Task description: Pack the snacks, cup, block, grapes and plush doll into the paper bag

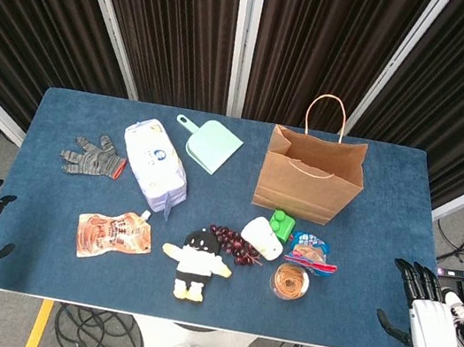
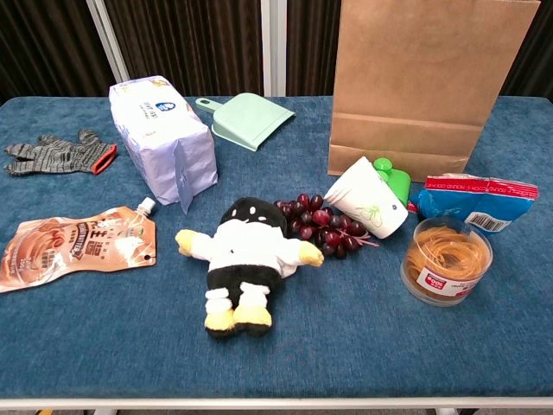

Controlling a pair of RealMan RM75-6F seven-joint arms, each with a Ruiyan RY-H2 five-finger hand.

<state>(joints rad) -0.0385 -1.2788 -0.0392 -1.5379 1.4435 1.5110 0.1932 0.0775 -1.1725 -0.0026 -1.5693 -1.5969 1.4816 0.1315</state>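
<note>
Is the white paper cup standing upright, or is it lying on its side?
On its side: the cup lies tipped, its rim toward the grapes.

Both views are evenly and brightly lit, apparently from overhead, since shadows stay short and soft beneath each thing. The paper bag (image 2: 428, 82) casts a faint shade at its base, and the plush doll (image 2: 244, 259) darkens the blue table (image 2: 346, 346) just around its body. Mild glare sits on the shiny orange pouch (image 2: 73, 246) and the clear tub (image 2: 445, 259). The dark curtains (image 1: 169, 19) lose detail. Focus is sharp throughout; the head view bends slightly at its edges.
</note>
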